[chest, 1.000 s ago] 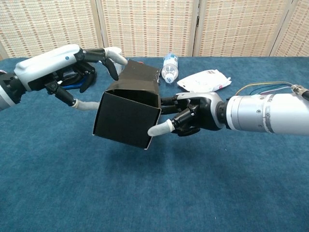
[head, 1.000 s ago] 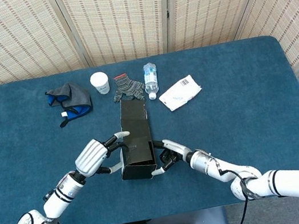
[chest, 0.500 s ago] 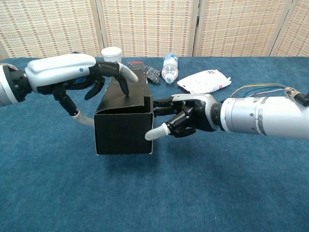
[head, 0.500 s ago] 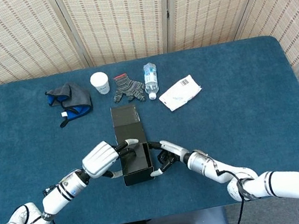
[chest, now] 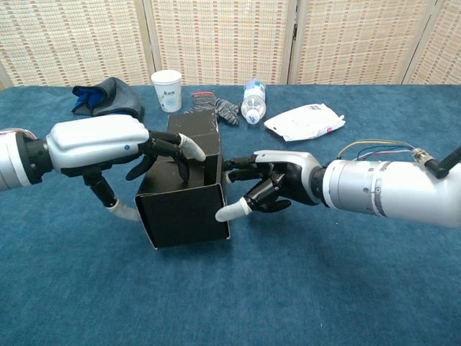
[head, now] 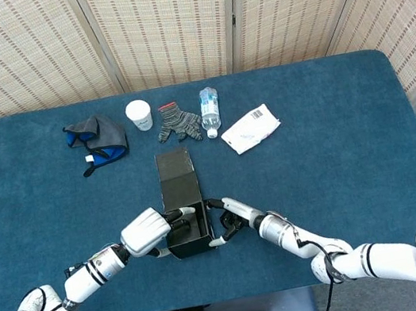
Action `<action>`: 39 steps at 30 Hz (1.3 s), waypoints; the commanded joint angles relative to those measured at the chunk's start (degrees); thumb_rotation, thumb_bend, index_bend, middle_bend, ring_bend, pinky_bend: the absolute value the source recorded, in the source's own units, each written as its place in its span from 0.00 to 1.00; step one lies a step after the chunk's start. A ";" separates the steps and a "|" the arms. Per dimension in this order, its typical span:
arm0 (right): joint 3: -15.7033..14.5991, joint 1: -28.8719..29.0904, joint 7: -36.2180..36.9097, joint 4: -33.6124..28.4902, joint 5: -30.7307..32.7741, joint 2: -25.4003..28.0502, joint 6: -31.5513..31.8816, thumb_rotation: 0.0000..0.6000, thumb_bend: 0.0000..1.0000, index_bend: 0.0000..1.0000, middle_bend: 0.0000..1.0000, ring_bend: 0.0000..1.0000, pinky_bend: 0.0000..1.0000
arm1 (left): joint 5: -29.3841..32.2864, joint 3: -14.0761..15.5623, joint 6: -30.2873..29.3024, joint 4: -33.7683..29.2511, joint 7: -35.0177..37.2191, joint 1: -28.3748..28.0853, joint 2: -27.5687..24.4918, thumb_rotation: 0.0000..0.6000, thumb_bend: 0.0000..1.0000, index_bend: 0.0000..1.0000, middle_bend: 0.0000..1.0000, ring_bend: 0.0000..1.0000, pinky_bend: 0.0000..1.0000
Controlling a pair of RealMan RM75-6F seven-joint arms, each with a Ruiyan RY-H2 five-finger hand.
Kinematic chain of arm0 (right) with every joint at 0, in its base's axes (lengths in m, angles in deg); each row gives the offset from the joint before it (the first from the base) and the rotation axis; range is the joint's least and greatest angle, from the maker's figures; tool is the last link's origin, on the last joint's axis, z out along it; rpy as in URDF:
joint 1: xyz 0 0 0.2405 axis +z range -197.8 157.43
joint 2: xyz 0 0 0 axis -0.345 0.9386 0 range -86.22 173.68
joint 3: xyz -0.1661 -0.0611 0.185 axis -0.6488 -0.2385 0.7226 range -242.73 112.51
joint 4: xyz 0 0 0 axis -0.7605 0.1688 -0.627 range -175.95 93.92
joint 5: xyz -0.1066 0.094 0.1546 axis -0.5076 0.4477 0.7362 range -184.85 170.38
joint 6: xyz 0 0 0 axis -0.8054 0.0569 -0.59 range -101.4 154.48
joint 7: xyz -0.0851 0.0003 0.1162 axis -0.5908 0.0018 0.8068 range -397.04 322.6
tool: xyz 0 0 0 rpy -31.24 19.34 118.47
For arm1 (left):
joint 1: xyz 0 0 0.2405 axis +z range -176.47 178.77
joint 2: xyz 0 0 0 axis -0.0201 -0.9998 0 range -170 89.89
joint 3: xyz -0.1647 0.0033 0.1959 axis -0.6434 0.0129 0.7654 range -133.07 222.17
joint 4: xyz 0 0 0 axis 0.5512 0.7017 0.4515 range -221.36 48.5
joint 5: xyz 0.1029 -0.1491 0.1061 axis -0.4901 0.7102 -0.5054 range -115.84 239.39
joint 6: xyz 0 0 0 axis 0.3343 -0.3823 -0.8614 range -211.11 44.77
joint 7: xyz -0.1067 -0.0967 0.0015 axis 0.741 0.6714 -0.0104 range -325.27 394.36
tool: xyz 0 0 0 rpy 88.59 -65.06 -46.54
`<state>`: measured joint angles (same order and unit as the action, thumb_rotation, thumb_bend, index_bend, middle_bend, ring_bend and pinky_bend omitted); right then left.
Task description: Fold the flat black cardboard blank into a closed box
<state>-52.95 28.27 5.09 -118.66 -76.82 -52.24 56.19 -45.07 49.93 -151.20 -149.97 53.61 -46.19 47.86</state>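
Between both hands — matte black cardboard box [chest: 184, 209].

cloth [head: 97, 137] | paper cup [head: 139, 114] | glove [head: 179, 122] | water bottle [head: 210, 111] | white packet [head: 251, 128] | blue table [head: 334, 141]

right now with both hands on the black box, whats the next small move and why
Probably press the top flap down with the left hand. The black box sits on the table, its near end closed, yet its top looks open where the left fingers curl over the edge. The right hand braces the opposite side, so the box should hold steady.
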 commanded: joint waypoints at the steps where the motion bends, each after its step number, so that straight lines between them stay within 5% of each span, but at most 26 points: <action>1: 0.00 -0.37 -1.47 0.48 0.51 -0.77 0.92 1.00 0.35 0.28 0.39 0.82 1.00 | -0.26 0.56 0.17 0.48 -0.35 -0.08 0.31 1.00 0.10 0.35 0.19 0.68 0.89; 10: -0.65 -2.20 -5.30 0.84 -0.45 -2.26 4.76 1.00 0.35 0.28 0.39 0.82 1.00 | 0.11 1.91 3.32 -1.98 -2.16 -1.23 -0.43 1.00 0.12 0.38 0.24 0.68 0.89; 26: -4.51 -6.16 -10.03 0.95 -6.21 -3.30 11.80 1.00 0.40 0.28 0.36 0.82 1.00 | 2.11 2.06 11.21 -11.23 -9.01 -4.49 -3.96 1.00 0.37 0.39 0.28 0.65 0.88; 39: -6.37 -8.60 -6.59 1.58 -9.35 -3.80 14.73 1.00 0.43 0.27 0.34 0.82 1.00 | 2.87 2.22 15.38 -15.75 -14.12 -6.19 -5.44 1.00 0.45 0.42 0.33 0.63 0.88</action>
<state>-59.18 19.84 -1.68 -117.14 -85.98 -56.01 70.74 -42.14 52.15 -135.75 -165.68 39.43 -52.32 42.37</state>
